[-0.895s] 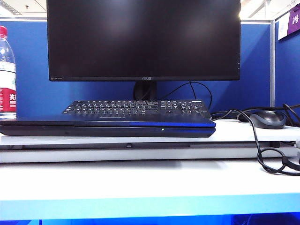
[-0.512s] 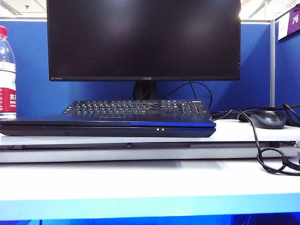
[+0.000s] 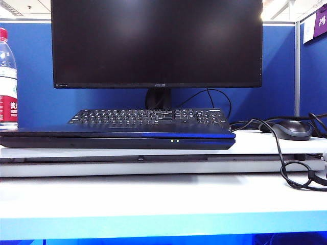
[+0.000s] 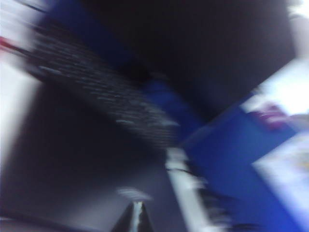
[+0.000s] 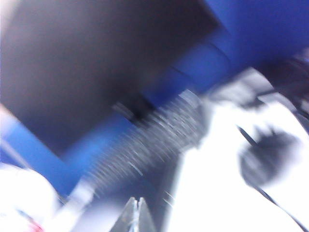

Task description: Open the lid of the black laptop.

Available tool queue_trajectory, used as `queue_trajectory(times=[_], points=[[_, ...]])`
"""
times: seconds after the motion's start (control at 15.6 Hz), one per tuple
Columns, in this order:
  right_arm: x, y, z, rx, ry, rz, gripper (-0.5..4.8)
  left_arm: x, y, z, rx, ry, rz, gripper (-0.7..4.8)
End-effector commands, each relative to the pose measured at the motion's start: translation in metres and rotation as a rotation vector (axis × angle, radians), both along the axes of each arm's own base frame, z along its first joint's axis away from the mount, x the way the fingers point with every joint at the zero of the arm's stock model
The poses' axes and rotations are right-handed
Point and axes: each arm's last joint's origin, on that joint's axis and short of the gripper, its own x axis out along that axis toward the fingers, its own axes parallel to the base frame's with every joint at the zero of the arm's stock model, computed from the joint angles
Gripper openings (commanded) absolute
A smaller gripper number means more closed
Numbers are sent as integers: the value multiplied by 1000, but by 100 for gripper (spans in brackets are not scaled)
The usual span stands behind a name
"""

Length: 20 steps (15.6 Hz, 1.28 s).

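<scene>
The black laptop lies flat on the white desk with its lid down; two small lights glow on its front edge. Neither gripper shows in the exterior view. The left wrist view is heavily blurred: my left gripper hangs above the dark lid, fingertips together with nothing between them. The right wrist view is just as blurred. There my right gripper is also shut and empty, over the laptop's end near the white desk.
Behind the laptop lies a separate black keyboard, and behind that an ASUS monitor stands on its stand. A water bottle stands at the far left. A mouse and looping cables lie at the right.
A second small light has come on at the laptop's front edge. Nothing else in the exterior view has moved; the lid stays down.
</scene>
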Motion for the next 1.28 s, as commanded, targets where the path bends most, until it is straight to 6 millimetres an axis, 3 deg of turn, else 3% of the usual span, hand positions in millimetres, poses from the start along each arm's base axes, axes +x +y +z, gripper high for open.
queue_trajectory(times=[0.06, 0.19, 0.32, 0.51, 0.64, 0.77, 0.96, 1.09, 1.28], points=[[-13, -2, 34, 24, -305, -51, 0, -7, -1, 26, -133, -71, -56, -5], [-24, -4, 63, 48, -383, -131, 0, -17, -2, 53, -156, -154, -88, -5], [-35, -4, 104, -11, -475, -161, 0, -37, -2, 94, -160, -276, -86, -5], [-40, -2, 187, -84, -656, -122, 0, -70, -2, 159, -71, -434, -14, -5], [-23, 4, 237, -190, -683, 49, 2, -76, -4, 198, 38, -488, -49, -5], [12, 11, 270, -268, -629, 232, 3, -63, -6, 227, 172, -475, -86, -5], [64, 34, 268, -245, -443, 412, 3, -23, -5, 238, 328, -317, -80, -5], [101, 65, 232, -295, -173, 540, -1, 22, -4, 216, 370, -68, -137, -5], [116, 115, 179, -451, 145, 642, -1, 60, -4, 175, 478, 243, -217, -5]])
